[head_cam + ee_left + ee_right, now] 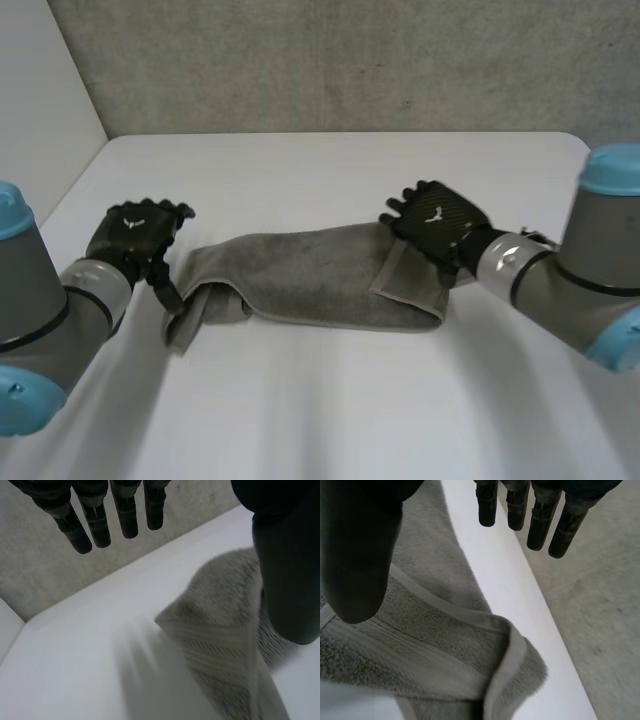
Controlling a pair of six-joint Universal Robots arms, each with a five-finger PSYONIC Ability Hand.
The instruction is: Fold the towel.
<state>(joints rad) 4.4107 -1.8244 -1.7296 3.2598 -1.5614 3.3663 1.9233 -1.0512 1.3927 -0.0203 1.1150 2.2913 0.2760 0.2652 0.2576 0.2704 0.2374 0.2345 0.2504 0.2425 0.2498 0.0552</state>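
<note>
A grey towel (pixel 300 280) lies bunched in a long band across the middle of the white table (pixel 330 410). Its left end is folded over into a narrow flap, and its right end is doubled back with a hemmed edge showing. My left hand (pixel 135 232) hovers just beside the left end with its thumb pointing down near the flap. In the left wrist view its fingers (pixel 97 525) are straight and apart from the thumb, above the towel's corner (pixel 225 630), holding nothing. My right hand (pixel 438 218) sits over the right end. Its fingers (pixel 540 520) are straight above the folded hem (pixel 435 650), with no cloth between them.
A grey wall (pixel 350 60) runs behind the table's far edge, and a white panel (pixel 40 100) stands at the left. Bare table surface lies in front of the towel and behind it.
</note>
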